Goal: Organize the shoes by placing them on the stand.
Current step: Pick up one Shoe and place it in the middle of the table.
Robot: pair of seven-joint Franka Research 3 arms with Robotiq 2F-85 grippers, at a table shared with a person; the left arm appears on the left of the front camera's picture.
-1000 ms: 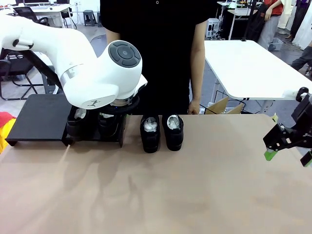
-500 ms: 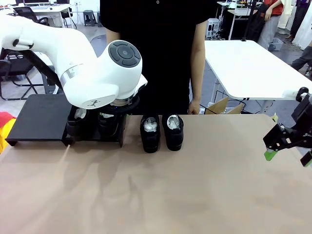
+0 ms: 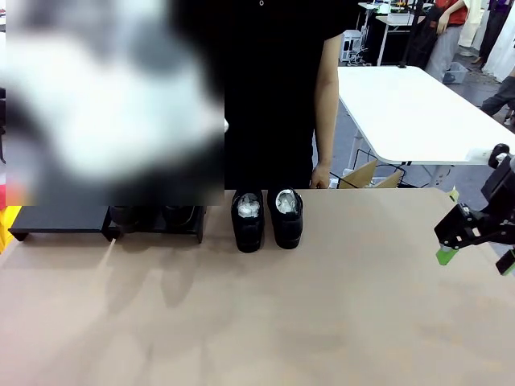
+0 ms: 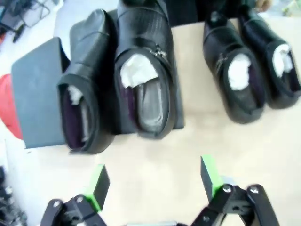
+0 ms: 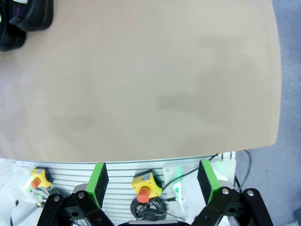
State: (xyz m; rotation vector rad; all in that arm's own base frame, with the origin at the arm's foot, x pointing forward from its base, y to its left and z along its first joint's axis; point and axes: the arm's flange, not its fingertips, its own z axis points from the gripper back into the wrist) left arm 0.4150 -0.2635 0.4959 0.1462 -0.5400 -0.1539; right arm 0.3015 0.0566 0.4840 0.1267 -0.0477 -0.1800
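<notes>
Jaws on both your arms are hanging released and gripping nothing, your left pair hovering above two shoes sitting on the stand, while two more shoes are resting just beside it on the surface.

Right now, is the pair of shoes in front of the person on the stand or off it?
Off. Both shoes sit upright on the bare table, beside the stand.
</notes>
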